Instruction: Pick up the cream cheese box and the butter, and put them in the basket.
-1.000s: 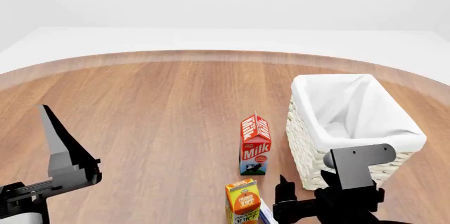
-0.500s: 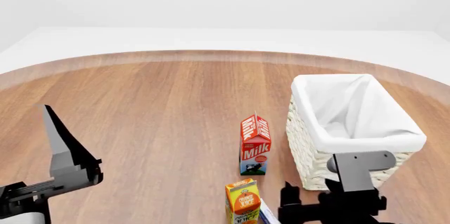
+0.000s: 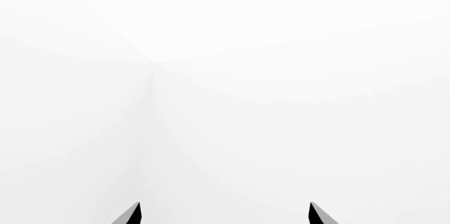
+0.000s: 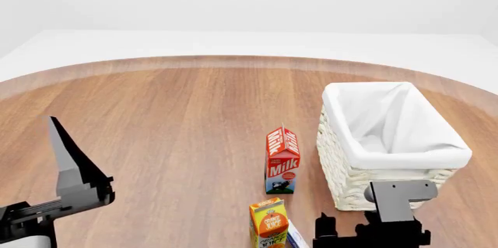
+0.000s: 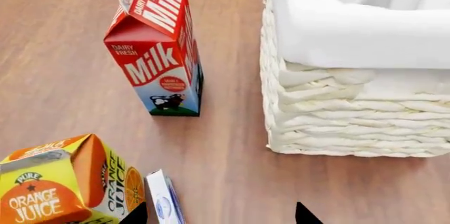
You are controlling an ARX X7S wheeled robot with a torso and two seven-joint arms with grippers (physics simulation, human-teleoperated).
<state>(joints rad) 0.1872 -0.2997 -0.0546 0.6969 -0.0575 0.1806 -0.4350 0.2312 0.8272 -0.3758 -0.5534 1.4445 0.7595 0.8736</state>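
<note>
Beside the juice carton (image 5: 67, 187), cream cheese box (image 5: 164, 201), clearer by right wrist.

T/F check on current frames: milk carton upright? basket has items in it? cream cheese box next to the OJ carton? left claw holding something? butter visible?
1. The milk carton stands upright. True.
2. The basket holds items. False: only its white liner shows inside.
3. The cream cheese box stands beside the orange juice carton. True.
4. The left claw grips something. False: it is open and empty, facing blank white.
5. The butter is visible. False: no view shows it.
</note>
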